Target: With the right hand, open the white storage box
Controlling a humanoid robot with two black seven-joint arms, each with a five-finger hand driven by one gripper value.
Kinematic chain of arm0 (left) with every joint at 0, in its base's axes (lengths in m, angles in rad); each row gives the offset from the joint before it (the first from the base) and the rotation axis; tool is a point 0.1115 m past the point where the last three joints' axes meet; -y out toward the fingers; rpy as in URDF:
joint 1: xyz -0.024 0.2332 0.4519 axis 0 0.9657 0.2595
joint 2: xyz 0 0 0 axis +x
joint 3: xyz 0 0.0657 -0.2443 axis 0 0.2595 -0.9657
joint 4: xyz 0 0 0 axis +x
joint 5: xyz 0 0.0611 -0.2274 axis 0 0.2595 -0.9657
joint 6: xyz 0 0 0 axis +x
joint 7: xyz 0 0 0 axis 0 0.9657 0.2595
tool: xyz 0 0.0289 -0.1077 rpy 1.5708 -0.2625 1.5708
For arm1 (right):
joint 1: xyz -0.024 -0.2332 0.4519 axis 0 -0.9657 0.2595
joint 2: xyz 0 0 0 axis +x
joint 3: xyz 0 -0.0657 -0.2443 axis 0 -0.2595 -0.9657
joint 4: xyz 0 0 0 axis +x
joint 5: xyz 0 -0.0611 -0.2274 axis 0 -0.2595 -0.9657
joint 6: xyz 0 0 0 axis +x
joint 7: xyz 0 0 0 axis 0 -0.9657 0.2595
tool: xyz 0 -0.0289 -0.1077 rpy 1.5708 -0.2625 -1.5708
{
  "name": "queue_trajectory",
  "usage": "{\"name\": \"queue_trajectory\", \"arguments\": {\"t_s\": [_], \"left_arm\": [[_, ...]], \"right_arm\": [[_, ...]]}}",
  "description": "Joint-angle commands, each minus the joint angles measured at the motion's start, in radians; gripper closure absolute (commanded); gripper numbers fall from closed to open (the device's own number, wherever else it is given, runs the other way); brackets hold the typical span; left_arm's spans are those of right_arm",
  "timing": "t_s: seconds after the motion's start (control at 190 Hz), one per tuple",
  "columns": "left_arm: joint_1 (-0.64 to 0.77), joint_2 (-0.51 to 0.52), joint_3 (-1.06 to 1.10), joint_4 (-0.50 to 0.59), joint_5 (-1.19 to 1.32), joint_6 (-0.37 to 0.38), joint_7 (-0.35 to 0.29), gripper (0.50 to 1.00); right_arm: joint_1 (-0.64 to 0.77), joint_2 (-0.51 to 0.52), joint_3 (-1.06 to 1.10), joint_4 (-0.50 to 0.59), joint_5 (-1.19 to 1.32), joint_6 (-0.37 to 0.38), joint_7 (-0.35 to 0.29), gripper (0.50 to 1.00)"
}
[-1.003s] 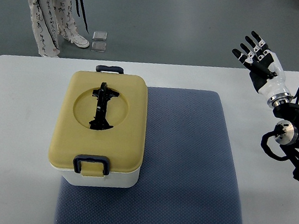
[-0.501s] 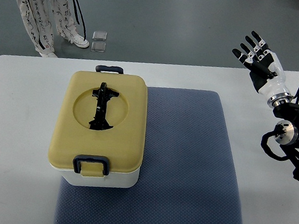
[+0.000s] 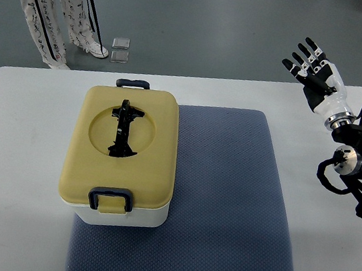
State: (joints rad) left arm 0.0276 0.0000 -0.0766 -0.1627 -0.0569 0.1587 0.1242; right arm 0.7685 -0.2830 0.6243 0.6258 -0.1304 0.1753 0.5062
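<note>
One white plastic storage box (image 3: 131, 213) with a yellow lid (image 3: 122, 145), a black folding handle (image 3: 123, 129) and two dark latches sits closed on the left of a blue-grey mat (image 3: 226, 196). The right hand (image 3: 314, 74) hovers well apart, fingers spread, empty. A person (image 3: 51, 3) is cropped at the frame's top.

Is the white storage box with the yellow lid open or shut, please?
Shut: the yellow lid sits flat on the white storage box, near latch down.
</note>
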Motion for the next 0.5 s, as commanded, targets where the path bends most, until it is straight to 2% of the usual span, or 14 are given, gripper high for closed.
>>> {"name": "queue_trajectory", "arguments": {"t_s": [0.0,0.496], "left_arm": [[0.0,0.0,0.0,0.0,0.0,0.001,0.0,0.5],[0.0,0.0,0.0,0.0,0.0,0.001,0.0,0.5]], "right_arm": [[0.0,-0.001,0.0,-0.001,0.0,0.0,-0.001,0.57],[0.0,-0.005,0.0,-0.001,0.002,0.003,0.0,0.57]]}}
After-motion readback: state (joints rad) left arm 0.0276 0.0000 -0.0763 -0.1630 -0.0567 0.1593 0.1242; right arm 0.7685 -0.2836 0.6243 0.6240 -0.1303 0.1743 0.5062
